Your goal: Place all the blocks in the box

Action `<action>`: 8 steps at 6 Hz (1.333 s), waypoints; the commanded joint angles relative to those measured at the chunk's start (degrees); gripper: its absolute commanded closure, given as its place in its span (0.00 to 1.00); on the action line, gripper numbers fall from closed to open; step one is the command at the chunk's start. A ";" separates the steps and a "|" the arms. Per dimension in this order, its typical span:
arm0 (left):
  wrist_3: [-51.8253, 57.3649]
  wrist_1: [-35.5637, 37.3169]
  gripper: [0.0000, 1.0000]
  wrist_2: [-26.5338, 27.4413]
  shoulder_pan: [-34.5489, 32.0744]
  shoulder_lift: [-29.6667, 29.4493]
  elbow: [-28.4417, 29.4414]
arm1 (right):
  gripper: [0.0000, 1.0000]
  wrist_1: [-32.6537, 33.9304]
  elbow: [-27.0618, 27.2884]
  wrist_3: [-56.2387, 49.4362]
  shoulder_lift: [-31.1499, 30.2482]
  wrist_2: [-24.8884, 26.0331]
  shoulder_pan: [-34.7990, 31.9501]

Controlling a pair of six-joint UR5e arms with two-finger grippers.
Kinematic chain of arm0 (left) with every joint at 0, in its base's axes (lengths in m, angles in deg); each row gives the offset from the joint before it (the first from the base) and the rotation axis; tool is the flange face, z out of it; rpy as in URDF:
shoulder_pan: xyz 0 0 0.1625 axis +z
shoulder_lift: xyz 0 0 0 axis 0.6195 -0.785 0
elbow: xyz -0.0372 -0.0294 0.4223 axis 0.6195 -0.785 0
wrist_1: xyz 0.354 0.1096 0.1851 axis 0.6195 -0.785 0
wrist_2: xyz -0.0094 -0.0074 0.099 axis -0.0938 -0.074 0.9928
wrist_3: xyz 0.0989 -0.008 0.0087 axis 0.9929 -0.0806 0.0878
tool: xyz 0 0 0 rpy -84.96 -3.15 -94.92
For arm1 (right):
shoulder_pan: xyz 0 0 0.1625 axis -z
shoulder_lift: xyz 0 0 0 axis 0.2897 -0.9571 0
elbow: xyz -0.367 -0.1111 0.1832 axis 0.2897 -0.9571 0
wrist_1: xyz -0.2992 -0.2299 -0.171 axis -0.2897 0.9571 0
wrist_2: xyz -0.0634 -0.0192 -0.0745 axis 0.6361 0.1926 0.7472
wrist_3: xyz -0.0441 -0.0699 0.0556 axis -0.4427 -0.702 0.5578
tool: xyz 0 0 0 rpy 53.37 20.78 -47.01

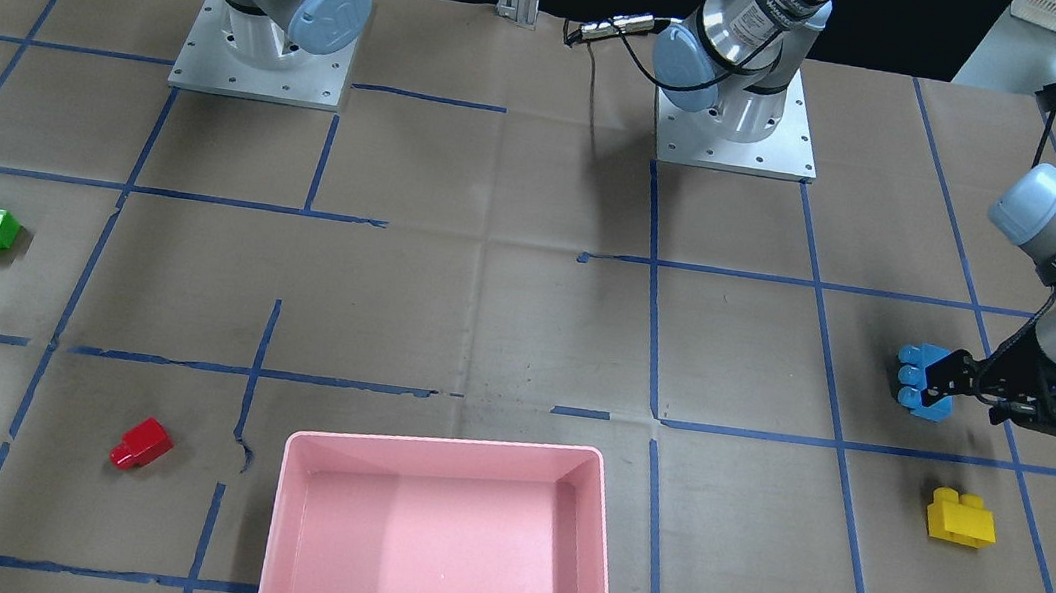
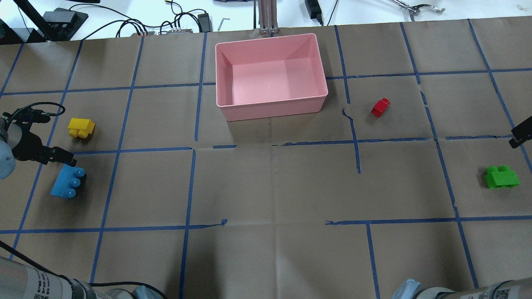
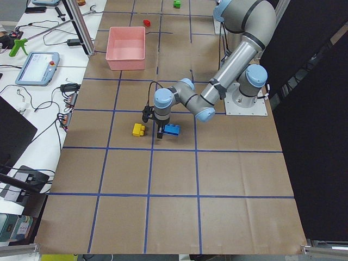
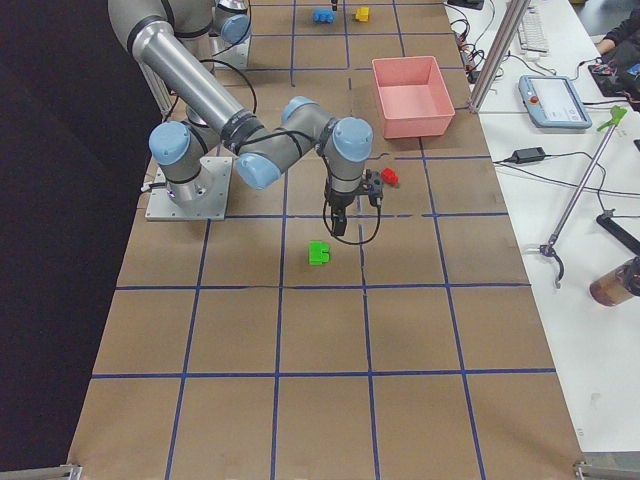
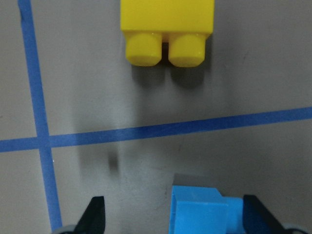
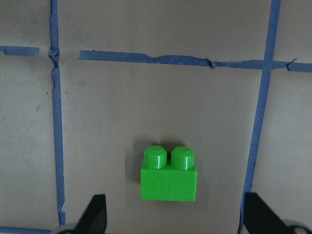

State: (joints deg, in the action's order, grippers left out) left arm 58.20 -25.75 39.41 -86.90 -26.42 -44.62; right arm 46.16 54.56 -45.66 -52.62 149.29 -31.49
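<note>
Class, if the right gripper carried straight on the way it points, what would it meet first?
Probably the green block, lying between its open fingers in the wrist view; depth is unclear.

Your two high views face each other across the box, two look along the table from its ends, two wrist cameras point down (very close).

The left arm stretched out from its base with the elbow folded. Its wrist was turned so that the left claw pointed straight down, held low, its two black fingers spread wide apart. The right arm was folded in the same way. The right claw also pointed straight down but higher up, its jaws likewise parted wide.
</note>
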 commanded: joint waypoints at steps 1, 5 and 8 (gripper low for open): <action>2.46 -0.23 0.00 -0.30 -0.07 0.94 -2.09 | 0.00 5.74 1.27 -2.19 4.84 0.15 0.26; 2.89 -0.32 0.10 0.23 0.19 -0.29 -2.88 | 0.00 6.84 4.79 -2.65 6.79 1.46 0.26; 2.81 -0.41 0.64 0.06 0.11 -0.46 -2.97 | 0.00 8.25 4.97 -2.21 8.81 4.98 0.26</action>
State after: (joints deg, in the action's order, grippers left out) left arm 61.04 -26.08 39.54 -86.76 -26.80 -47.55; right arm 54.28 59.48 -48.04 -44.71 153.10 -31.23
